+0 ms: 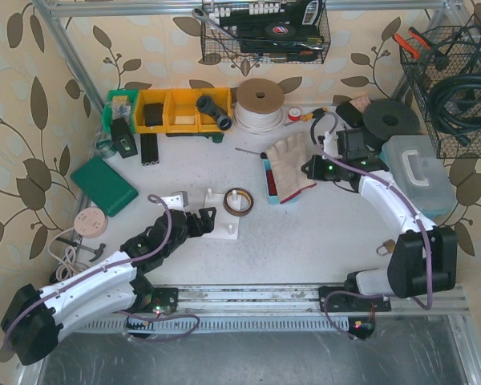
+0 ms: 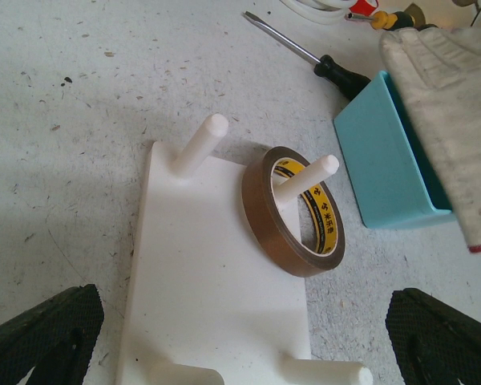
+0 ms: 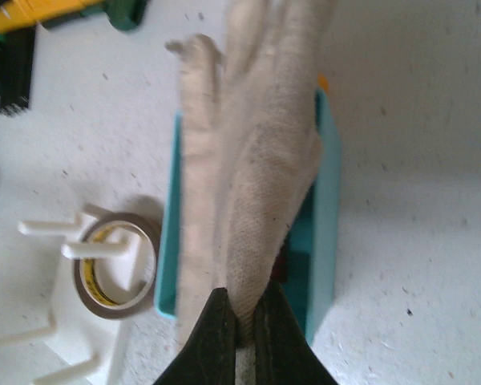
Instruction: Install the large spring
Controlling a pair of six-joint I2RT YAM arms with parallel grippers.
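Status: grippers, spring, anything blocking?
Left gripper open, over peg board. Right gripper shut on glove draped over teal tray. Large spring not visible in any view. Tape roll around one peg.

Bright, even light from above washes the white table (image 1: pixel 305 241) almost flat, leaving only short soft shadows beside the tape roll (image 2: pixel 256 216), while the glove (image 3: pixel 248 144) and my right gripper (image 3: pixel 244 309) blur close to the lens.

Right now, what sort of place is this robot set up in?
Probably a workshop bench, or a mock-up of one: wire storage baskets hang at the back, yellow parts bins line the far side, and a screwdriver and work glove are out.
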